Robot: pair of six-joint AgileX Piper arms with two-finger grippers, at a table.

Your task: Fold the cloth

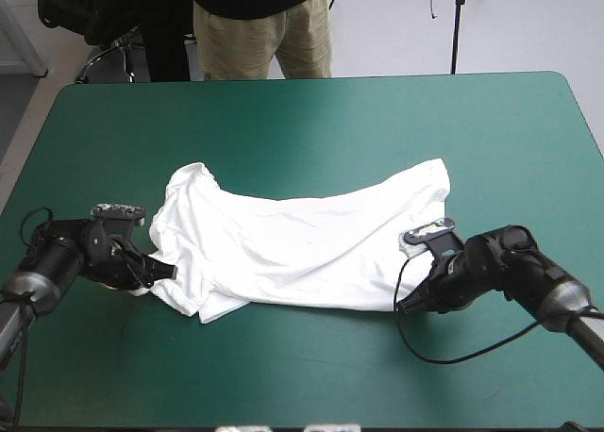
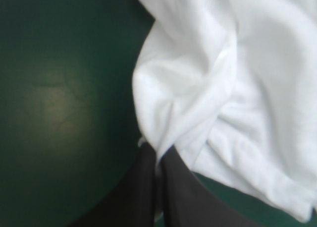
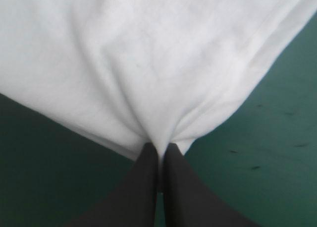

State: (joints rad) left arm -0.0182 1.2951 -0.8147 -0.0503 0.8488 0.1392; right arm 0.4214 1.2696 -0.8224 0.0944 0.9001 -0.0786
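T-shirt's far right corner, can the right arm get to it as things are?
Probably not at once: the right gripper is shut on the T-shirt at its near edge. Once released, bare teal-green cover seems to leave the way free.

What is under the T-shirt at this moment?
Only the teal-green cover shows around the T-shirt; anything beneath is hidden by the fabric. The left gripper and right gripper hold its edges, jaws shut.

Looking down from above and behind over the whole table [image 1: 302, 121]; peering close along each wrist, sharing the T-shirt [image 1: 302, 239] mid-frame.
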